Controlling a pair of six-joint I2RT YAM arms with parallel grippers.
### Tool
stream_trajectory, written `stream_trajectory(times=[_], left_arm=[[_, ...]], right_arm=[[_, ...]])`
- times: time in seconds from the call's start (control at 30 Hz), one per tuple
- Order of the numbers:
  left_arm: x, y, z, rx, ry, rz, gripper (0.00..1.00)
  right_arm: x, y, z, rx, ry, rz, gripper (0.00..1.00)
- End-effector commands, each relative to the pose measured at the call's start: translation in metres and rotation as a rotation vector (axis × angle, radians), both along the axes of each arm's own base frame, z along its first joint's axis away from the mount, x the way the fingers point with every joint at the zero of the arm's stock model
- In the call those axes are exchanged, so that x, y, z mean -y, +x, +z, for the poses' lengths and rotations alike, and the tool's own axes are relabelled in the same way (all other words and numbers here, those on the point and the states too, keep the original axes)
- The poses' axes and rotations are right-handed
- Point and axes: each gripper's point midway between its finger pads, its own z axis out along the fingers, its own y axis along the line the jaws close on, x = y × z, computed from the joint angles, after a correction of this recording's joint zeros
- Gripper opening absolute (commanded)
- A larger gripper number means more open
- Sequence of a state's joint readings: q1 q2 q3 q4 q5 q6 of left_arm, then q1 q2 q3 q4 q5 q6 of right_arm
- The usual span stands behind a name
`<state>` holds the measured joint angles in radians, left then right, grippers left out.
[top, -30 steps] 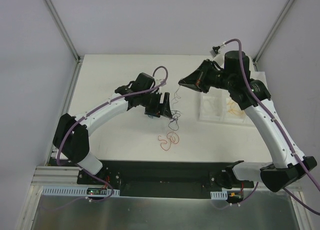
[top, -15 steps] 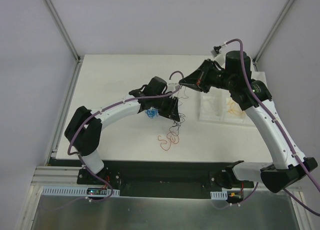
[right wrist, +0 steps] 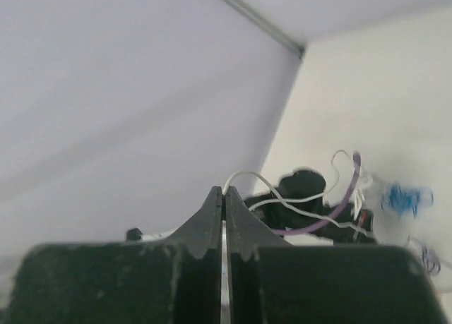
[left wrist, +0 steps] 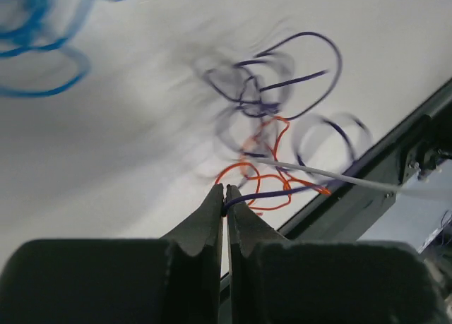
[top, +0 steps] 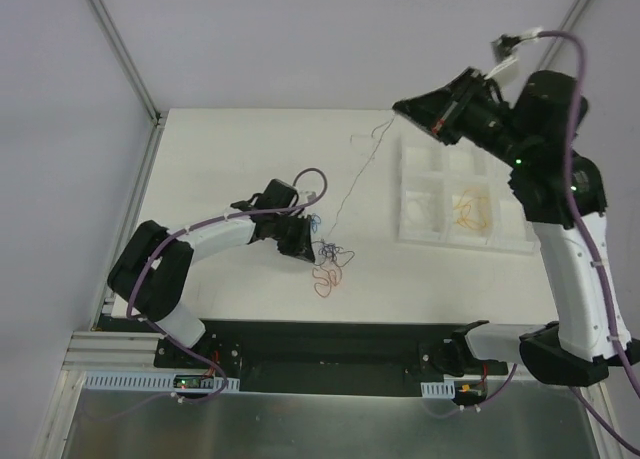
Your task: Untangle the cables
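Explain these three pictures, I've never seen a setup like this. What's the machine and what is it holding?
These are two robot arms bolted to a table, each ending in a two-finger gripper. The wide picture looks down from above; the other two come from cameras on the wrists, looking along the fingers. On the table lies a tangle of thin wires in purple, red and blue, and a compartment tray with a yellow-orange wire inside. The left gripper is shut on a dark purple wire. The right gripper, raised high, is shut on a white wire stretched up from the tangle.
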<state>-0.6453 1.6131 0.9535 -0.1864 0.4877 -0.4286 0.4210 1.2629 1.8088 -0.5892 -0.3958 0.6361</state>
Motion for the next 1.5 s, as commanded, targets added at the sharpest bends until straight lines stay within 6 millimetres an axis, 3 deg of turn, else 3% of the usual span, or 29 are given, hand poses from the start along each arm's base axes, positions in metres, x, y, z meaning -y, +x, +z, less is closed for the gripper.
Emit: stream_trajectory(times=[0.0,0.17,0.5,0.77,0.93,1.07,1.23,1.3,1.47], left_arm=[[-0.050,0.015,-0.003,-0.029,-0.001,0.160,0.00],[-0.077,0.024,-0.006,-0.021,0.053,0.181,0.00],[-0.095,0.042,-0.014,-0.071,0.140,0.236,0.00],[-0.154,0.055,-0.041,-0.163,0.330,0.383,0.00],[-0.201,0.073,-0.044,-0.195,0.352,0.527,0.00],[-0.229,0.090,-0.038,-0.193,0.363,0.616,0.00],[-0.238,0.106,-0.026,-0.161,0.383,0.628,0.00],[-0.259,0.108,-0.030,-0.172,0.428,0.693,0.00],[-0.280,0.114,-0.037,-0.258,0.395,0.764,0.00]], right_arm=[[0.055,-0.031,0.124,0.433,0.019,-0.203,0.00],[0.066,-0.038,0.158,0.539,0.026,-0.245,0.00],[0.087,-0.022,0.170,0.611,-0.062,-0.376,0.00],[0.121,-0.038,0.209,0.735,-0.057,-0.527,0.00],[0.142,-0.039,0.205,0.737,-0.109,-0.628,0.00],[0.146,-0.039,0.197,0.718,-0.136,-0.638,0.00],[0.149,-0.038,0.193,0.702,-0.148,-0.648,0.00],[0.152,-0.044,0.197,0.712,-0.140,-0.654,0.00],[0.169,-0.066,0.204,0.747,-0.147,-0.710,0.00]])
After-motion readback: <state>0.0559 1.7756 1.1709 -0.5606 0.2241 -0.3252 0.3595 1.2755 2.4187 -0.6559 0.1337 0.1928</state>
